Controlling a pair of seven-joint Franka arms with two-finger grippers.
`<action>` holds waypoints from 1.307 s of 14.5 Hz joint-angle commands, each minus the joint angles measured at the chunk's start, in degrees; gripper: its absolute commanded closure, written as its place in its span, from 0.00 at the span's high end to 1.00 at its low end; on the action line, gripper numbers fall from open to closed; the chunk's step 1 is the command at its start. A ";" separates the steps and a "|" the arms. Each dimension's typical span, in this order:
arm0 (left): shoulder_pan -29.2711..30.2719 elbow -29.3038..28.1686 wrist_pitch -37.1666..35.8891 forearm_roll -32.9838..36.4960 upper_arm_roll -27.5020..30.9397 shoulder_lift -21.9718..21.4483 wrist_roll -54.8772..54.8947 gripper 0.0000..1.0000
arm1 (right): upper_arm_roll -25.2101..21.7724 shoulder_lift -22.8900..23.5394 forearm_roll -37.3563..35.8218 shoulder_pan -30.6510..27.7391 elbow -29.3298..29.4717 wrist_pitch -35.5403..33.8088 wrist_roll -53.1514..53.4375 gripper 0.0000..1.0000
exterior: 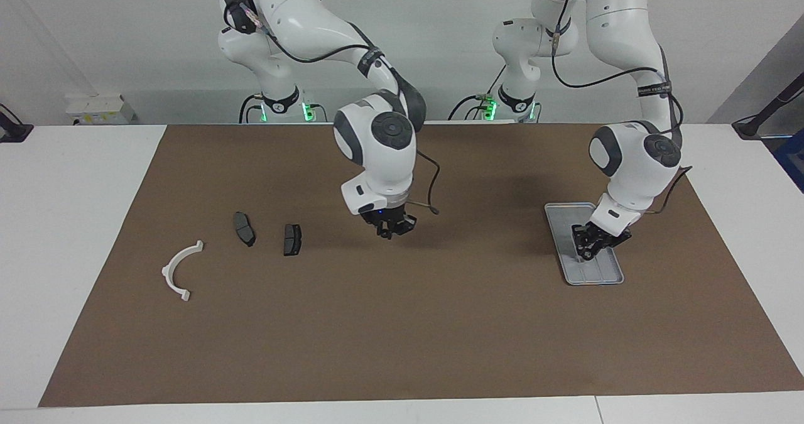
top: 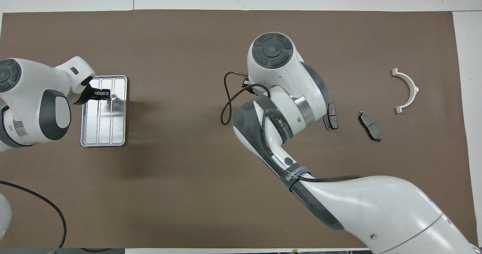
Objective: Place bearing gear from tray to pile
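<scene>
While the left gripper is down in the tray, I log the scene with a clock laid on the mat, twelve pointing away from the robots.

- Small dark round bearing gear: pinched between the left gripper's fingertips, which are drawn in narrow around it. It sits over the twelve o'clock half of the tray. I cannot tell whether it is off the tray floor or resting on it.
- Flat rectangular silver-grey metal tray with rounded corners and a low rim: at nine o'clock on the mat, at the left arm's end, long side running twelve to six. Apart from the gear, I see nothing in it.
- Left arm: comes in over the tray's nine o'clock edge, wrist tilted, fingers pointing down into the tray.
- Right gripper: fingertips a little apart, most likely closed on something that I cannot make out. It hangs over bare mat near the centre of the clock, a little toward three, closer to the pile than to the tray. From overhead its white wrist hides the fingers and covers one edge of the closer brake pad.
- Pile, around three o'clock, all lying flat and apart from each other: dark grey brake pad closest to the centre, second dark grey brake pad just outward of it, white half-ring plastic bracket outermost, toward two o'clock.
- Brown rectangular paper mat covers most of the white table.
</scene>
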 commanded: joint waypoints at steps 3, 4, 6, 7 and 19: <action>-12.39 -0.88 -2.85 -0.24 0.74 -2.70 -17.66 0.00 | 0.72 -3.88 -0.20 -10.00 -0.70 -4.14 -23.90 0.00; -15.29 -1.93 -2.85 -0.24 0.83 -3.31 -21.10 0.00 | 0.72 -4.14 -0.20 -12.37 -0.87 -4.14 -28.56 0.00; -23.10 -2.47 -2.76 1.77 0.83 -2.88 -32.84 0.00 | 0.81 -4.15 -0.12 -17.38 -2.36 -1.95 -38.40 0.00; -26.62 -2.38 -2.50 3.96 0.74 -2.36 -39.26 0.00 | 0.72 -4.32 -0.12 -19.23 -4.02 0.23 -42.28 0.00; -42.74 3.42 1.02 5.56 0.65 4.86 -60.85 0.00 | 0.72 3.76 -0.03 -30.24 -15.20 27.84 -55.86 0.00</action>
